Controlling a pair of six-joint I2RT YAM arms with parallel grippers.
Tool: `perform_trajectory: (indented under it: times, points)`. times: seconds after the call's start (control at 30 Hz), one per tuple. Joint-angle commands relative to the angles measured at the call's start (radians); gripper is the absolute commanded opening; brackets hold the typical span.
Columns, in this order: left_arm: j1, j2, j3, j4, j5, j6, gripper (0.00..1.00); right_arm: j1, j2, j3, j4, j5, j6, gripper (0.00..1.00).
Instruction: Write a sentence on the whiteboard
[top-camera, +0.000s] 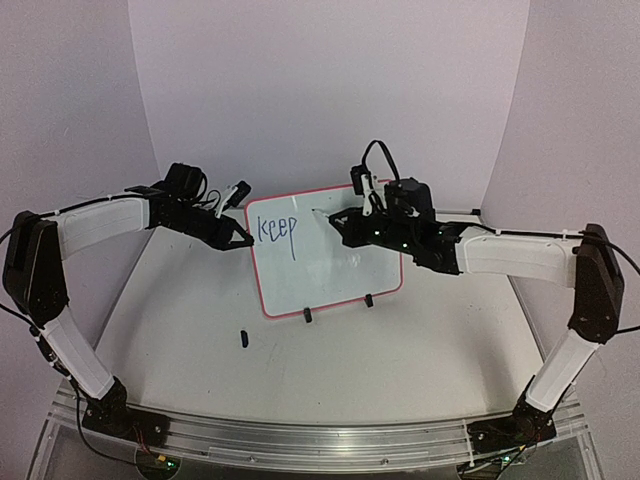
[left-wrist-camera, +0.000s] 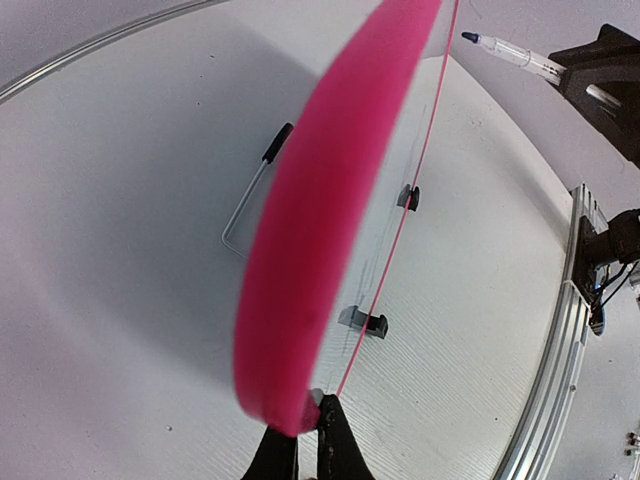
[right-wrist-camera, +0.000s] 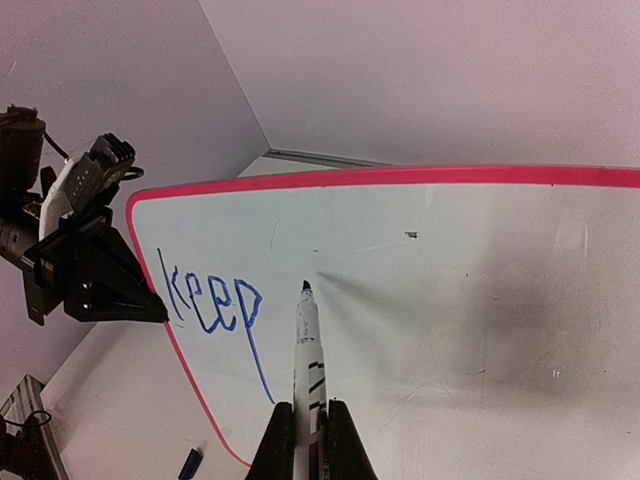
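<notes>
White tabletop (top-camera: 430, 340), pale walls (top-camera: 330, 80) behind: the whiteboard (top-camera: 330, 265) stands upright mid-table on black clip feet (top-camera: 307, 316), with "keep" of the sentence (top-camera: 277, 229) in blue at its 10 o'clock corner. Left gripper (top-camera: 244, 239) pinches the board's 9 o'clock edge. Right gripper (right-wrist-camera: 310, 420) is clamped on a marker (right-wrist-camera: 306, 345), its tip at 3 o'clock of the word, contact unclear. A dark cap (top-camera: 243, 338) lies at the board's 7 o'clock.
</notes>
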Motion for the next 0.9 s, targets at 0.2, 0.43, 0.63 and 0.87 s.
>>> perform_trajectory:
  times: [0.2,0.43,0.63,0.87]
  points:
    - [-0.041,0.050,0.006,-0.050,-0.063,0.053,0.00,-0.011,0.043,0.077,0.036,0.028,-0.023,0.00]
    - [-0.042,0.051,0.008,-0.049,-0.064,0.054,0.00,-0.011,0.027,0.015,0.036,0.037,-0.004,0.00]
    - [-0.041,0.050,0.008,-0.050,-0.063,0.054,0.00,-0.011,0.009,-0.062,0.043,0.016,0.041,0.00]
    - [-0.043,0.052,0.008,-0.049,-0.062,0.054,0.00,-0.011,0.000,-0.093,0.066,0.005,0.064,0.00]
